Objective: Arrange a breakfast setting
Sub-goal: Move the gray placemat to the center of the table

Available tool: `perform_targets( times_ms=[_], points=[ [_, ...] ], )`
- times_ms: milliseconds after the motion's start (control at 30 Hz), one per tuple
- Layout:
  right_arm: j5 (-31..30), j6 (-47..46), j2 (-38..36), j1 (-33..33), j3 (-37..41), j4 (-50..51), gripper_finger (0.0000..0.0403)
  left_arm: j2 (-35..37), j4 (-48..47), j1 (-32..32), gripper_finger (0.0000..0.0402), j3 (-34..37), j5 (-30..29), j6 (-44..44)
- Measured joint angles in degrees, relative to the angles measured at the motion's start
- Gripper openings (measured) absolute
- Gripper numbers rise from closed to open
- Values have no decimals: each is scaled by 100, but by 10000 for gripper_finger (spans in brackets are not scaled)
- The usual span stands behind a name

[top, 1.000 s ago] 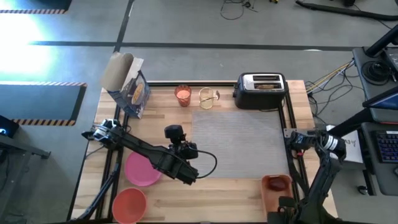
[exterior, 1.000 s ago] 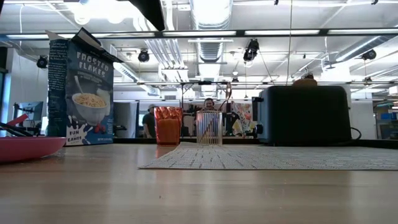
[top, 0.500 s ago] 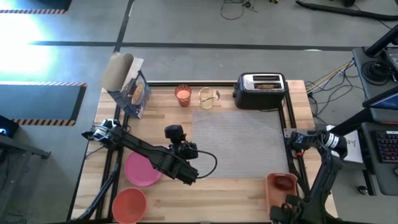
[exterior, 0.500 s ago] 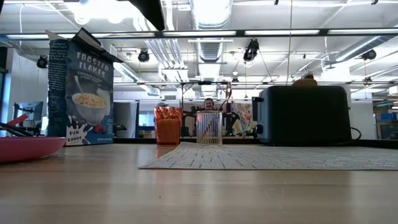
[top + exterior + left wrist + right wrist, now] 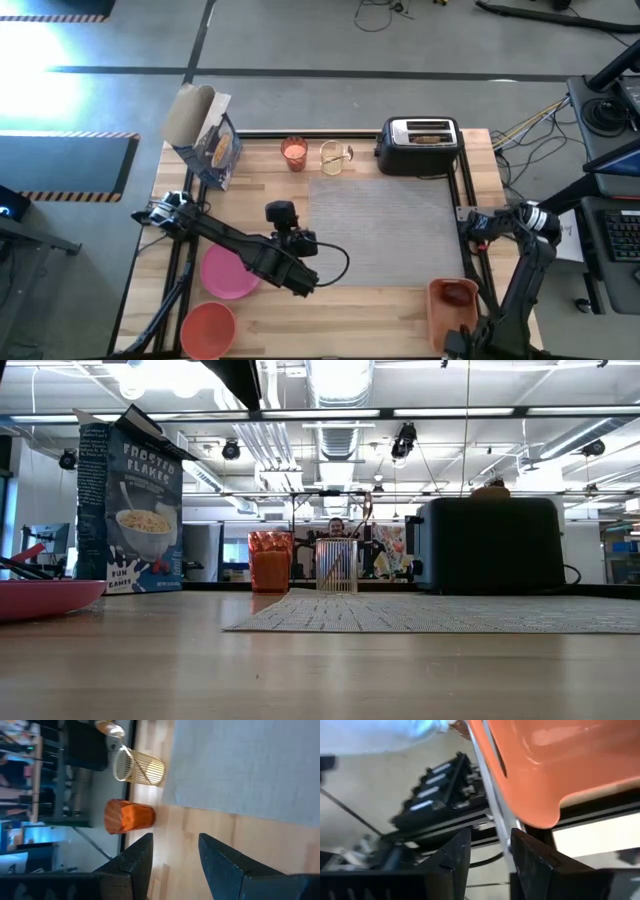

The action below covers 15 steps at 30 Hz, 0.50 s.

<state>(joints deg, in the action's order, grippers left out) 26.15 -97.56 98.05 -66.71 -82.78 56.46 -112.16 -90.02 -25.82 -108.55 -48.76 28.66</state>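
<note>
The grey placemat (image 5: 385, 230) lies mid-table with nothing on it. The pink plate (image 5: 228, 272) and the orange-red bowl (image 5: 208, 328) sit at the near left. The glass of drink (image 5: 293, 153) and a wire holder with the spoon (image 5: 335, 157) stand at the far side. The toast (image 5: 430, 138) sticks out of the toaster. The red fruit (image 5: 458, 293) lies in the orange bin (image 5: 440, 312). My left gripper (image 5: 175, 845) hovers open left of the mat. My right gripper (image 5: 490, 837) is open by the bin's near end (image 5: 540, 815), with nothing between its fingers.
A cereal box (image 5: 205, 140) stands at the far left corner and the black-and-silver toaster (image 5: 420, 145) at the far right. My left arm reaches over the plate's right side. Bare wood shows between the mat and the near edge.
My right gripper has drawn back toward the table's near edge, off the orange bin. The bin, with the fruit in it, has shifted a little toward the table's right edge. My left arm has kept still.
</note>
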Motion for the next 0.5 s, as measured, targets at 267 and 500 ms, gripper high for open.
perform_targets(
  times_ms=[267, 500],
  points=[
    [-1631, -5, -506, -4, 0, 270, 109, 408, -2, -7, 142, 33, 1066, 14],
    [-3881, 976, -772, 288, 2, 806, 100, 479, 212, -159, 142, 177, 2321, -175]
  ],
)
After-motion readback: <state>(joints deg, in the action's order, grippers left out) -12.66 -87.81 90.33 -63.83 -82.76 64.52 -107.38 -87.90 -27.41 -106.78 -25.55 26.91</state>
